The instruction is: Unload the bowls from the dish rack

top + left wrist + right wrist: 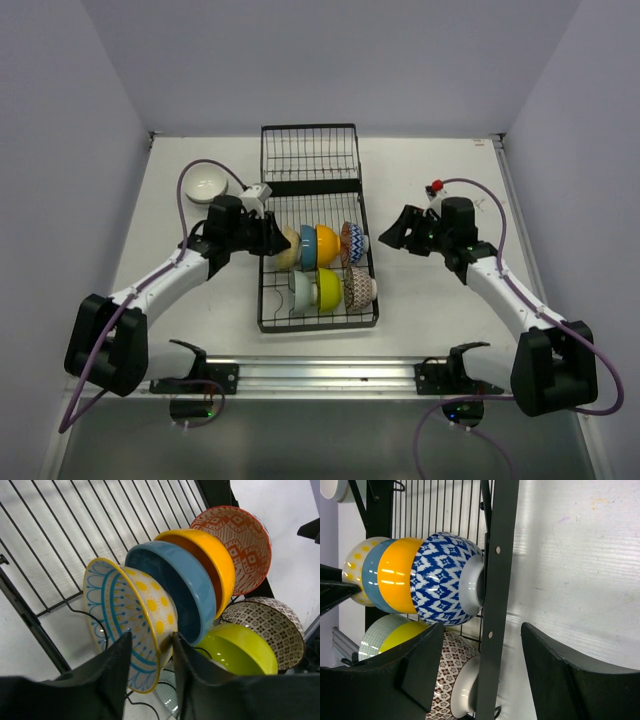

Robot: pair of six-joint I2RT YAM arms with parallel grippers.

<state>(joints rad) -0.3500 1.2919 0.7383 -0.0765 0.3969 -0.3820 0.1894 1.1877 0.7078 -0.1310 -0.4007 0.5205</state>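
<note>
Cream yellow-dotted bowl (130, 610), on edge in the black wire dish rack (310, 150): lower rim hidden behind left gripper (150, 645), jaws spread astride it, contact unclear. Right gripper (482, 630) gapes wide outside the rack, near blue-white zigzag bowl (442, 580), apart.

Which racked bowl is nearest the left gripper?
The cream bowl with yellow dots, at the left end of the far row beside the blue bowl; the left gripper has its fingers straddling its rim.

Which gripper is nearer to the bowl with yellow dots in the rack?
Left. The left gripper straddles the rim of the dotted bowl; the right gripper is outside the rack, at the row's far end.
</note>
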